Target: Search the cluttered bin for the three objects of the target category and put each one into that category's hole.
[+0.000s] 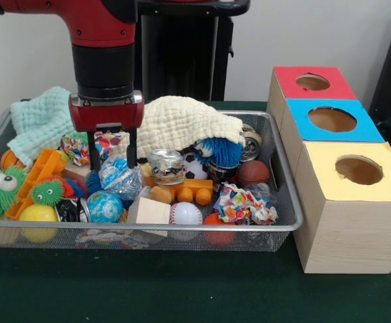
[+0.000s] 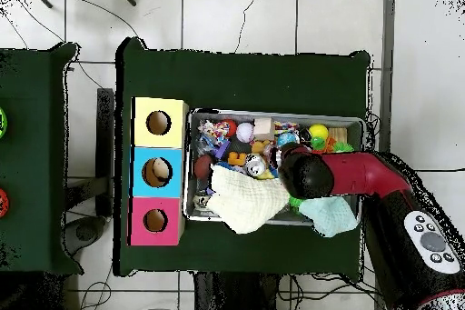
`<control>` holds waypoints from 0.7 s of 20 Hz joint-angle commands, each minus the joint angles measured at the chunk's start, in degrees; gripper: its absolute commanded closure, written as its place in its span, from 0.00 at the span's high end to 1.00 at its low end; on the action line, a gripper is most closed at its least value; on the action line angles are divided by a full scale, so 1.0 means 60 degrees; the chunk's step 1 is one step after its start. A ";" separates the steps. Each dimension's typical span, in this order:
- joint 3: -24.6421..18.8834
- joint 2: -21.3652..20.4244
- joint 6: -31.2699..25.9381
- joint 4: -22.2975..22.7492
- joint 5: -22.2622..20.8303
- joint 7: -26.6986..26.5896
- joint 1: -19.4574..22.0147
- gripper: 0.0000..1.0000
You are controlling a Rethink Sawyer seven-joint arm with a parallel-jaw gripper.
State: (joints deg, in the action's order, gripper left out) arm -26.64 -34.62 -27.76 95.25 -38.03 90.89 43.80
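My gripper (image 1: 113, 160) hangs over the left half of the wire-mesh bin (image 1: 286, 202), open, with its black fingers (image 1: 94, 158) in front of some crumpled patterned paper (image 1: 110, 143). Just below the fingertips lies a blue and white ball in crinkly wrap (image 1: 120, 176). Other round things in the bin are a blue globe ball (image 1: 105, 206), a baseball (image 1: 186, 214), a yellow ball (image 1: 38, 221), a brown basketball (image 1: 252, 172) and a small soccer ball (image 1: 194, 167). In the overhead view the red arm (image 2: 309, 172) hides the gripper above the bin (image 2: 277, 113).
A wooden box right of the bin has a red hole (image 1: 313, 82), a blue hole (image 1: 332, 119) and a yellow hole (image 1: 359, 169). A cream cloth (image 1: 185, 121), a mint cloth (image 1: 40, 124), a tin can (image 1: 166, 166), green fuzzy toys (image 1: 0, 188) and crumpled paper (image 1: 242, 205) crowd the bin.
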 commanded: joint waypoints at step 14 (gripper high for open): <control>0.0960 0.0707 0.0630 -0.0334 -0.0546 0.0397 -0.0703 1.00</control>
State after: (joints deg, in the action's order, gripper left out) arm -22.73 -34.20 -26.96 95.23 -38.01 90.89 40.28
